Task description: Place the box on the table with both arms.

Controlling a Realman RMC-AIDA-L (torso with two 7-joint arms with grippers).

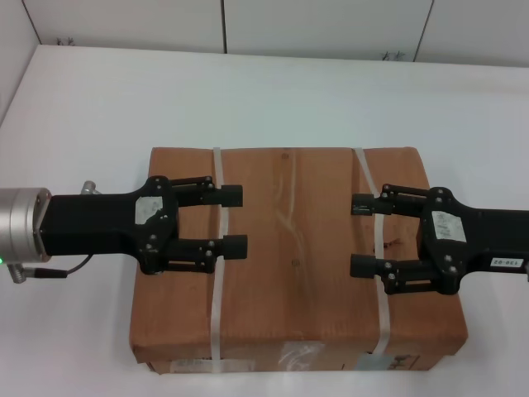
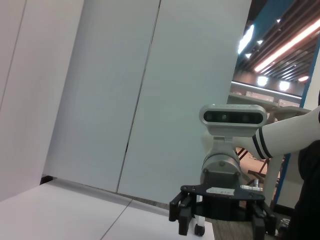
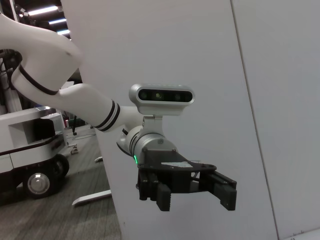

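Observation:
The brown paper-wrapped box (image 1: pixel 289 248) lies flat on the white table (image 1: pixel 248 91), its taped and labelled edge toward me. Two white straps (image 1: pixel 216 289) cross its top. My left gripper (image 1: pixel 234 221) is open over the box's left part, both its fingers reaching across the left strap, holding nothing. My right gripper (image 1: pixel 361 234) is open over the right part, by the right strap (image 1: pixel 382 314), and faces the left one. Bare box top lies between them. The left wrist view shows the right gripper (image 2: pixel 222 225) farther off. The right wrist view shows the left gripper (image 3: pixel 192 196) farther off.
White wall panels (image 1: pixel 331 25) stand behind the table's far edge. Bare tabletop surrounds the box on the left, right and far sides. A white wheeled machine (image 3: pixel 30 150) stands on the floor off to one side in the right wrist view.

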